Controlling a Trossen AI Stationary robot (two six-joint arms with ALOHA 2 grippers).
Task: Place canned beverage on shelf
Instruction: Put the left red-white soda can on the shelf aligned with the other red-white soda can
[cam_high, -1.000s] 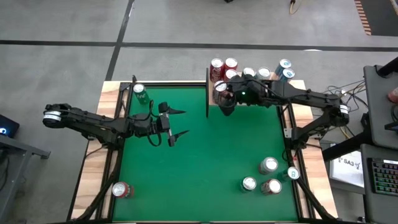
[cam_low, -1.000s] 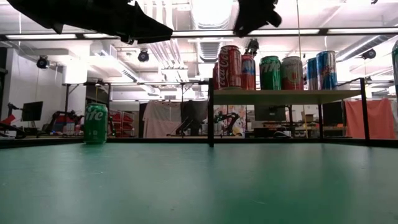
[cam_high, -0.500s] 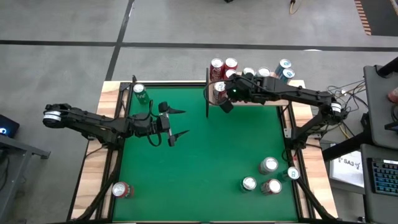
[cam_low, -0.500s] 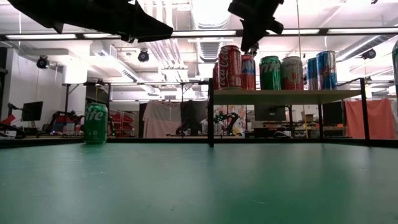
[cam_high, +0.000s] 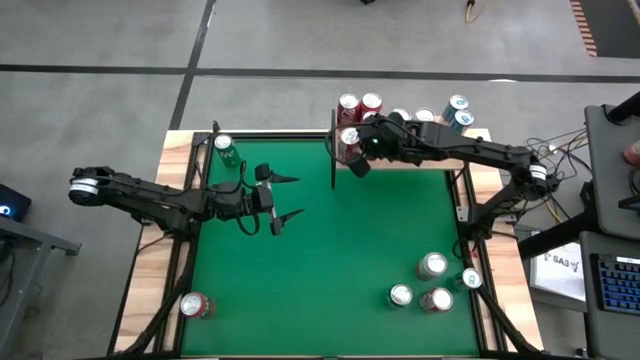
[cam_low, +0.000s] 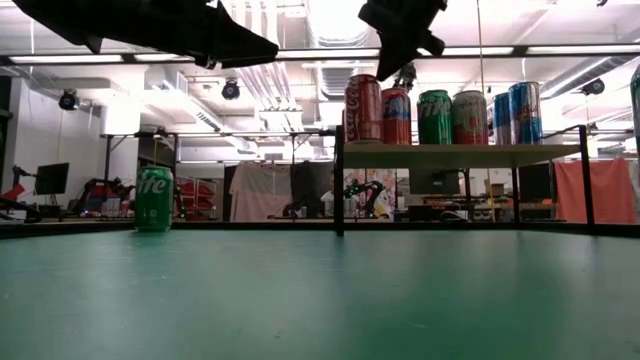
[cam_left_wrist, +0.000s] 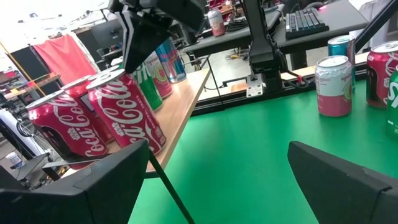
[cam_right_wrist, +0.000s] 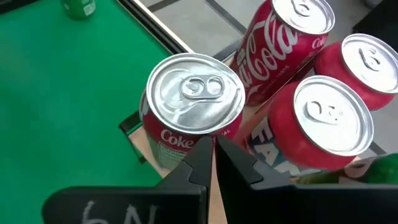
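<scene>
At the near left corner of the table (cam_high: 300, 300) a red can (cam_high: 195, 305) lies by itself, and a green can (cam_high: 223, 151) stands upright near the far left corner. The left tool (cam_high: 283, 198) hovers over the left half of the green felt, its two fingers spread wide apart and holding nothing. The shelf (cam_high: 400, 160) sits along the far edge toward the right, a light-wood board raised on thin black posts, and it carries a row of upright cans. At its left end stands the Coke can (cam_high: 349, 140), silver-topped and upright, just beside two more red cola cans (cam_high: 360, 105) behind it; in the low view further cans, green, red and blue, line up toward the shelf's right end. The right tool (cam_high: 358, 166) hangs just above and beside the Coke can at that left end, its fingers pressed together with nothing between them, so the can stands free on the board. Near the right edge toward the near side of the table, a cluster of four cans (cam_high: 435, 282) stands close together, well apart from the shelf.
</scene>
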